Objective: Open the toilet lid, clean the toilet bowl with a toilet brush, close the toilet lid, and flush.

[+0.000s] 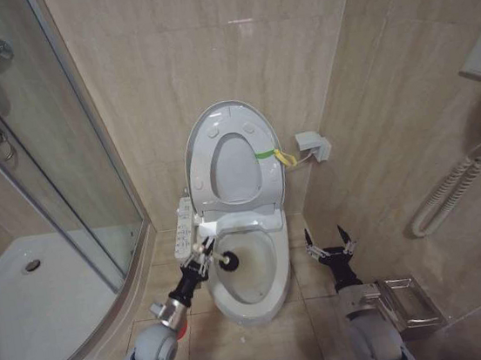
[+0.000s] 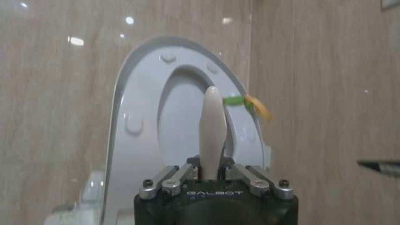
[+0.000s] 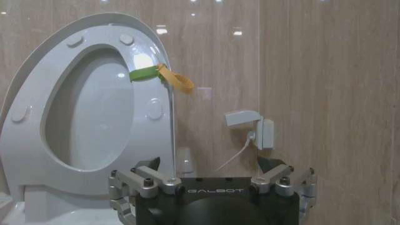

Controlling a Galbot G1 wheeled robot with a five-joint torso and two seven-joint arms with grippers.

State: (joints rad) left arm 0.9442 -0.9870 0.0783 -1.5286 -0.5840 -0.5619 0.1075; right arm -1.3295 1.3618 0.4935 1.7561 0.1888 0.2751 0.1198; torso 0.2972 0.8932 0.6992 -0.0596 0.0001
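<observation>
You see the left gripper [image 1: 202, 257] closed on the brush [image 1: 229, 258] over the bowl [image 1: 267, 292]; lid [image 1: 234, 159] up, right gripper [image 1: 330, 245] wide open, holding nothing.

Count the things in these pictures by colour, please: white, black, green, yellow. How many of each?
White: 3 (toilet lid, toilet bowl, wall box)
Black: 3 (toilet brush head, left gripper, right gripper)
Green: 1 (strap)
Yellow: 1 (loop)
Total: 8
</observation>
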